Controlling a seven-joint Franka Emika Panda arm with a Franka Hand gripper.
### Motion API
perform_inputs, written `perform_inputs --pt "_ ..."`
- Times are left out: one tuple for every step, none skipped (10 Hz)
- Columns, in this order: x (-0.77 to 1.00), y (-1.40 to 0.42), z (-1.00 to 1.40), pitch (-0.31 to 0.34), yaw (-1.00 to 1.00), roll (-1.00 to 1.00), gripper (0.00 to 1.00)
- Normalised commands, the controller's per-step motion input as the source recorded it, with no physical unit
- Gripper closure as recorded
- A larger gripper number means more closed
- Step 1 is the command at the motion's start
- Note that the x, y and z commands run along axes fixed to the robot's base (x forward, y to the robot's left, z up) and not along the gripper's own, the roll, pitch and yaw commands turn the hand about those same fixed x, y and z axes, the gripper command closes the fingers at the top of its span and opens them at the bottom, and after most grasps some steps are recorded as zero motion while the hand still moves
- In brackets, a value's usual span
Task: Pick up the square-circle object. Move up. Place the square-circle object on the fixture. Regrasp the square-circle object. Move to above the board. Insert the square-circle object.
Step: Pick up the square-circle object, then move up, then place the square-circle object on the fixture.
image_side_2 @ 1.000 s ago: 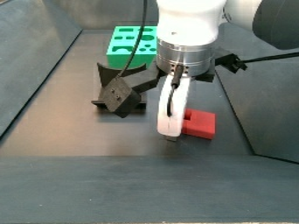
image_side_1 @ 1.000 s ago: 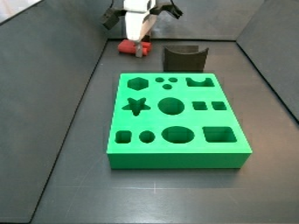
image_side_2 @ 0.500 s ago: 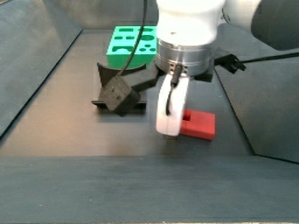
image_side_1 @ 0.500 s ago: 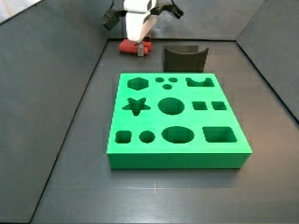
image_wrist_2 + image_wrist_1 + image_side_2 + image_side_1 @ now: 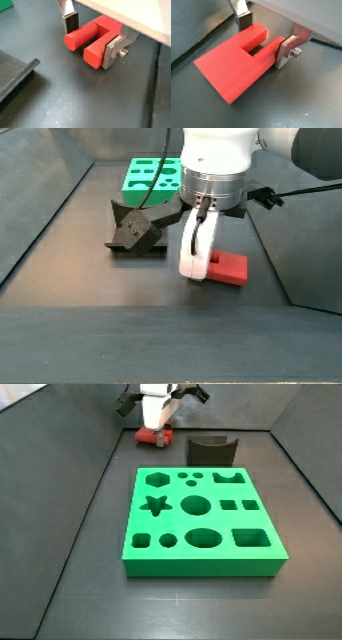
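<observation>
The square-circle object is a small red block with a round prong and a square prong, and it is held just off the dark floor. My gripper is down over it, with one silver finger against each prong's outer side in both wrist views; it is shut on the block. In the side views the gripper stands upright over the red block, close to the back wall. The dark fixture stands beside it. The green board lies beyond the fixture.
Grey walls enclose the floor, and the block is near one of them. The fixture stands between the gripper and the board. A corner of the fixture's base plate shows in a wrist view.
Almost nothing. The gripper stays low around the red block, and the block is now just off the floor.
</observation>
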Motion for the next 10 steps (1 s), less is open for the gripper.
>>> perform_inputs --pt "0.0 0.0 0.0 0.0 0.0 0.0 1.0" --pt "0.0 0.0 0.0 0.0 0.0 0.0 1.0" --pt "0.0 0.0 0.0 0.0 0.0 0.0 1.0" --pt "0.0 0.0 0.83 0.0 0.0 0.0 1.0" --pt "-0.06 -0.05 0.72 0.052 -0.04 -0.01 1.0" --pt "-0.06 -0.04 0.64 0.064 -0.04 0.0 1.0" --pt "-0.03 -0.01 0.45 0.079 -0.04 0.02 1.0" --pt "-0.02 -0.01 0.35 0.086 -0.04 0.03 1.0" --pt "0.0 0.0 1.0 0.0 0.0 0.0 1.0" --pt "0.0 0.0 1.0 0.0 0.0 0.01 1.0"
